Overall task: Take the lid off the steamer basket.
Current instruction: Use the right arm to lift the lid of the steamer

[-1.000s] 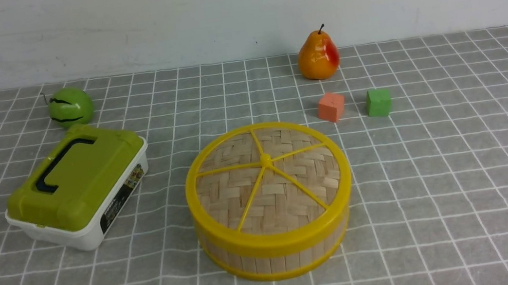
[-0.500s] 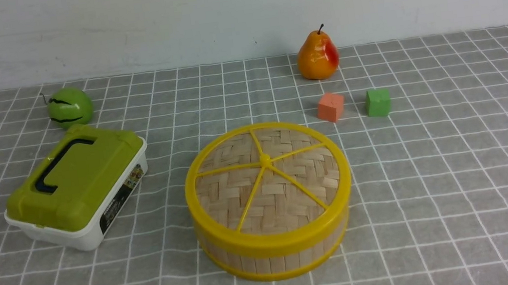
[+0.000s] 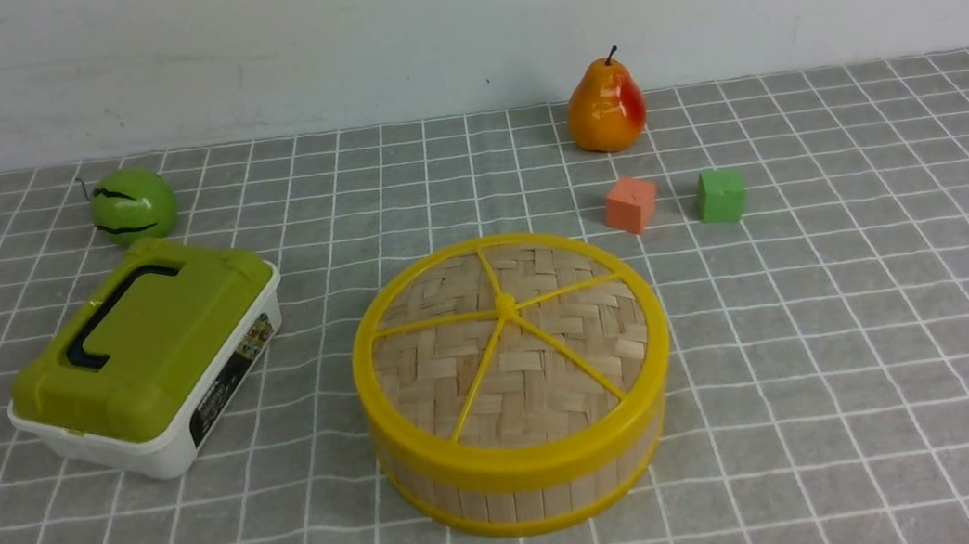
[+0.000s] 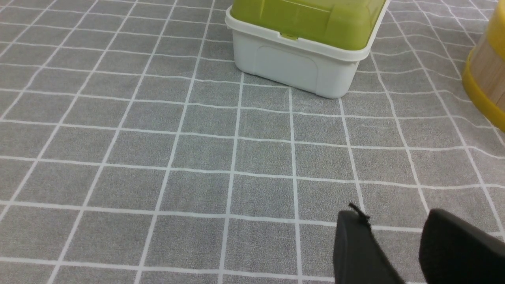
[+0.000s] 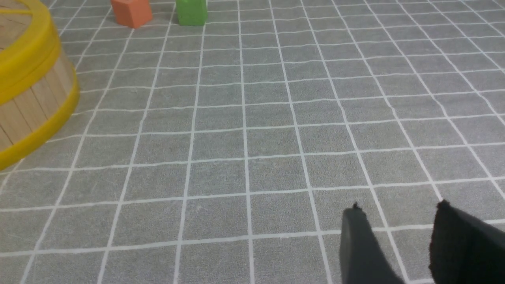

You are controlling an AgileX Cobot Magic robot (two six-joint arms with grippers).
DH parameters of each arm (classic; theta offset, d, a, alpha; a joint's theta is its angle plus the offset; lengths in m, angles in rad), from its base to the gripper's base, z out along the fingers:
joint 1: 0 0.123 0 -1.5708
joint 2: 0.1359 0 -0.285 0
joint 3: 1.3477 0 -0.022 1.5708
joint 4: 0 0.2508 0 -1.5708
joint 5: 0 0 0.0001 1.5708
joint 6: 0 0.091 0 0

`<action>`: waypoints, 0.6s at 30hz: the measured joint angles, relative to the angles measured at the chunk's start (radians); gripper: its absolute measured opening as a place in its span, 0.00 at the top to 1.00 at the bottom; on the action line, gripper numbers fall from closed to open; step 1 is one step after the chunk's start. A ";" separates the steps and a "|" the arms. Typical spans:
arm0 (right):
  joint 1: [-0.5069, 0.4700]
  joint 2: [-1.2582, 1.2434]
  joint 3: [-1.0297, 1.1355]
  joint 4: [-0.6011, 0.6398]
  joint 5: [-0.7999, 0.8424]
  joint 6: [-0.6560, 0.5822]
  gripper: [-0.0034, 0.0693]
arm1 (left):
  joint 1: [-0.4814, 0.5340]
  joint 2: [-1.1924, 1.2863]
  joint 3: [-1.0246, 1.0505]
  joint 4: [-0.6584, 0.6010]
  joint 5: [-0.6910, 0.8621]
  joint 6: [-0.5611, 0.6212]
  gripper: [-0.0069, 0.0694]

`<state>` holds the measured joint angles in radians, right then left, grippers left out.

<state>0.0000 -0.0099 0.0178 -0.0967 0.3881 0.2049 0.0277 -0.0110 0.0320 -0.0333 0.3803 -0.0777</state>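
One round lid [image 3: 513, 371], centre of desk [image 3: 873, 305], on one steamer basket [image 3: 529, 500]; round, so no long axis (five spokes, one roughly toward nine o'clock). One box, ten o'clock; one pear, one o'clock. Left claw [image 4: 394, 221], right claw [image 5: 398, 209]: both parted, released.

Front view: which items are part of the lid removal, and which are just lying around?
For the job:
- woven bamboo lid
- steamer basket, under the lid

Just lying about:
- green-lidded white box
- round green fruit
- pear
- orange block
- green block
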 joint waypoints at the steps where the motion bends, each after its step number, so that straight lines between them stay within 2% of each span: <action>1: 0.000 0.000 0.000 0.012 0.000 0.000 0.62 | 0.000 0.000 0.000 0.000 0.000 0.000 0.60; 5: 0.000 0.000 0.000 0.104 -0.005 0.046 0.62 | 0.000 0.000 0.000 0.000 0.000 0.000 0.60; 6: 0.000 0.000 0.000 0.170 -0.005 0.086 0.62 | 0.000 0.000 0.000 0.000 0.000 0.000 0.60; 7: 0.000 0.000 0.000 0.328 -0.005 0.178 0.62 | 0.000 0.000 0.000 0.000 0.000 0.000 0.60; 8: 0.000 0.000 0.001 0.429 -0.005 0.244 0.62 | 0.000 0.000 0.000 0.000 0.000 0.000 0.60; 10: 0.000 0.000 0.005 0.600 -0.003 0.360 0.62 | 0.000 0.000 0.000 0.000 0.000 0.000 0.60; 11: 0.000 0.000 0.006 0.616 -0.001 0.370 0.62 | 0.000 0.000 0.000 0.000 0.000 0.000 0.60; 12: 0.000 0.000 0.007 0.705 0.004 0.426 0.62 | 0.000 0.000 0.000 0.000 0.000 0.000 0.60; 14: 0.000 0.000 0.008 0.748 0.012 0.445 0.62 | 0.000 0.000 0.000 0.000 0.000 0.000 0.60; 18: 0.000 0.000 0.008 0.704 0.010 0.396 0.62 | 0.000 0.000 0.000 0.000 0.000 0.000 0.60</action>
<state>0.0000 -0.0099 0.0261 0.6071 0.3984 0.6010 0.0277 -0.0110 0.0320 -0.0333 0.3803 -0.0777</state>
